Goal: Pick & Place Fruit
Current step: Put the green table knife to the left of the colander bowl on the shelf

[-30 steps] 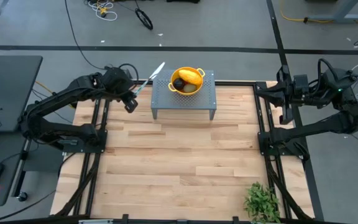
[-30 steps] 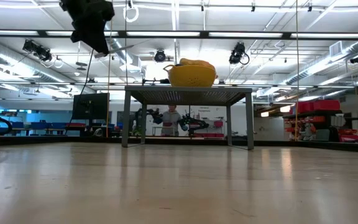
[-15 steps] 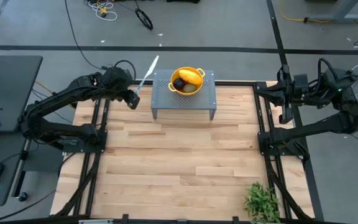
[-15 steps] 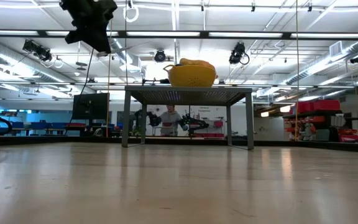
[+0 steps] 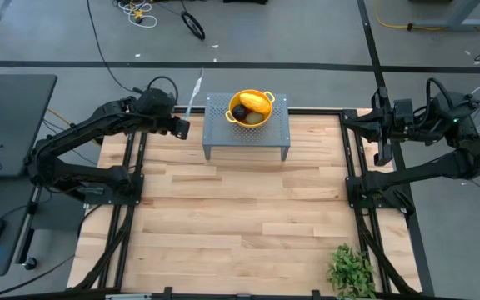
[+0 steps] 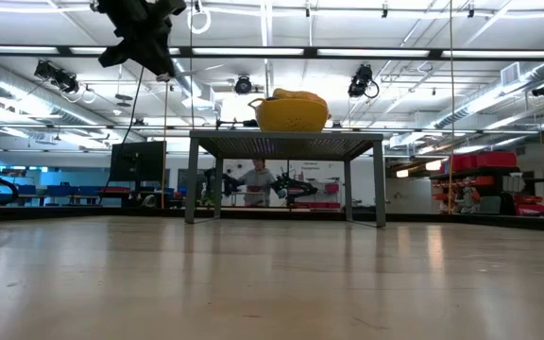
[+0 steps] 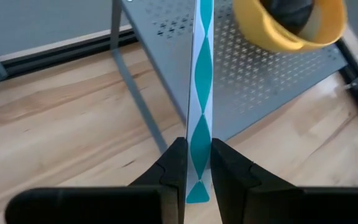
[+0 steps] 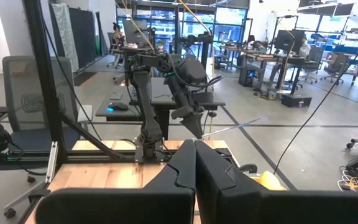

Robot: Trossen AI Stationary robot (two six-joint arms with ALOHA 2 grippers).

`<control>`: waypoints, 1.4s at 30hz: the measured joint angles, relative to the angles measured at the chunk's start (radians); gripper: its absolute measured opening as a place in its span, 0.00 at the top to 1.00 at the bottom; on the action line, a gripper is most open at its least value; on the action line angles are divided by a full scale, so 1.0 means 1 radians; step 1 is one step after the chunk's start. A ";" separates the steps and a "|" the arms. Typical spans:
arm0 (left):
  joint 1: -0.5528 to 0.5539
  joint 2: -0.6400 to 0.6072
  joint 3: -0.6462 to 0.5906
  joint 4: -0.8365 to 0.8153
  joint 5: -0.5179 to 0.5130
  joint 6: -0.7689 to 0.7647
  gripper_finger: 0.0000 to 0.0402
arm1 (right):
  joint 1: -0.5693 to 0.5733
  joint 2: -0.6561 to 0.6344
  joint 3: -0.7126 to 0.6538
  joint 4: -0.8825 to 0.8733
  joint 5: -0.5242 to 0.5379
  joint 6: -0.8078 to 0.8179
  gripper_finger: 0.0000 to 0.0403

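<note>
High: left gripper (image 5: 182, 127) off the rack's (image 5: 223, 137) left end, clamped on knife (image 5: 195, 89). Fruit (image 5: 256, 103) in yellow colander (image 5: 266, 119) on the rack. Right gripper (image 5: 379, 133) parked at right edge, fingers shut, empty.
Low: colander (image 6: 293, 114) on rack top, yellow fruit (image 6: 297, 94) showing over its rim.
Left wrist: fingers (image 7: 174, 167) pinch the teal-patterned knife (image 7: 200, 106); colander (image 7: 272, 34) beyond.
Right wrist: fingers (image 8: 182, 168) pressed together.

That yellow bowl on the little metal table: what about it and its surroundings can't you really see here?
- Fruit in the yellow bowl: high view, too small to count; low view, the wall hides most.
- Bowl in the left wrist view: cut off by the picture's edge.
- Knife tip: runs out of the left wrist view.
- Left pincer shut on the knife; what the knife touches is unclear.
</note>
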 joint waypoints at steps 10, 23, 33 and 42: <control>-0.007 0.038 0.000 0.083 0.028 -0.044 0.85 | 0.000 0.007 0.000 0.000 0.000 0.000 1.00; -0.009 0.158 0.000 0.191 0.082 -0.072 0.85 | 0.000 0.031 0.000 0.000 0.000 0.000 1.00; -0.016 0.209 -0.001 0.218 0.069 -0.211 0.85 | 0.000 0.034 0.000 0.000 0.000 -0.008 1.00; -0.031 0.226 -0.081 0.305 0.092 -0.365 0.85 | 0.000 0.037 0.000 -0.001 0.000 -0.008 1.00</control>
